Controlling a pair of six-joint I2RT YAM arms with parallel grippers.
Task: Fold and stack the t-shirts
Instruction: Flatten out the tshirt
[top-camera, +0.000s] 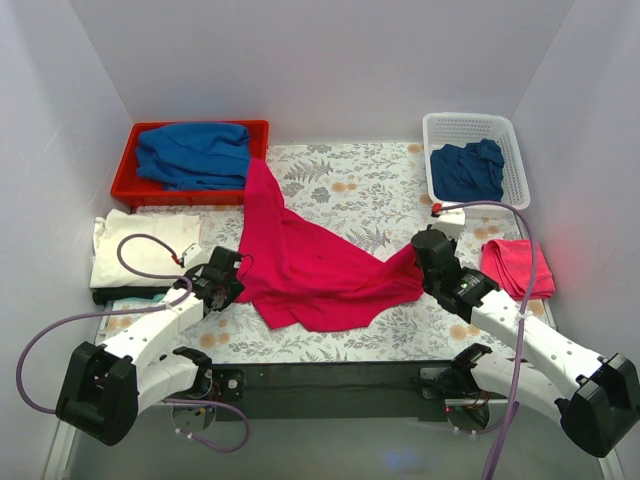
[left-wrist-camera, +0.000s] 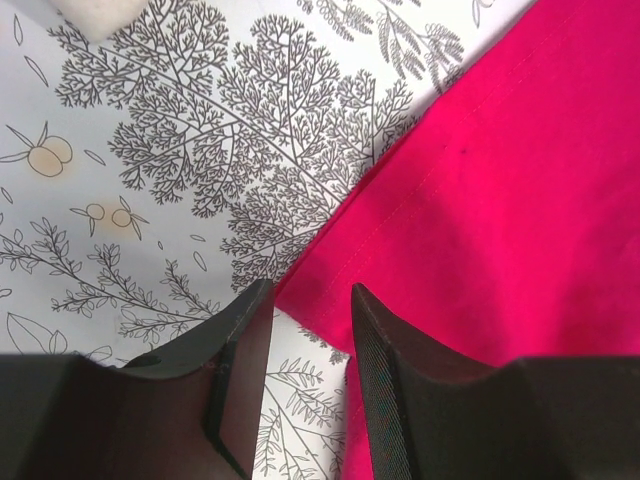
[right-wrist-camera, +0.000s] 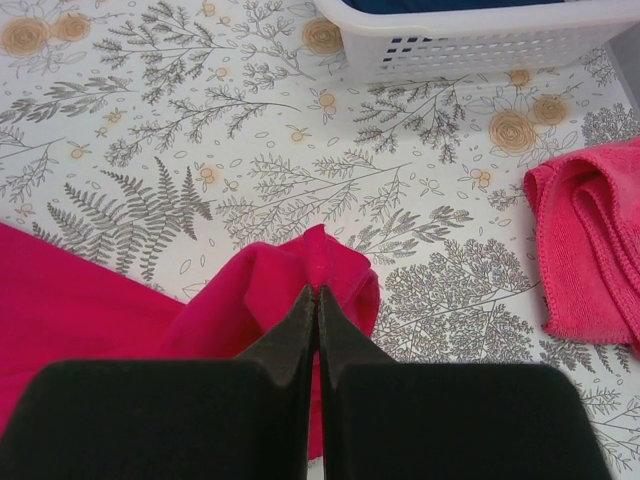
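My right fingers (right-wrist-camera: 318, 296) pinch the crimson shirt's (top-camera: 310, 265) 3 o'clock edge. My left fingers (left-wrist-camera: 311, 290), spread, straddle its 9 o'clock hem. There is open tabletop (top-camera: 370, 190) at 12. A pink cloth (top-camera: 517, 266) crowds 3, and a cream shirt (top-camera: 140, 245) crowds 9.

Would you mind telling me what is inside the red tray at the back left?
A crumpled blue t-shirt fills the red tray; an end of the crimson t-shirt reaches its front right corner. Anything beneath the blue one is covered.

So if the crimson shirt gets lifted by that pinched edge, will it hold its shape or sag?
Probably sags: the crimson shirt bunches where the right gripper pinches it and lies in wrinkles. Likely light: the cloth looks thin. Its far end reaches the red tray, so it may snag there.
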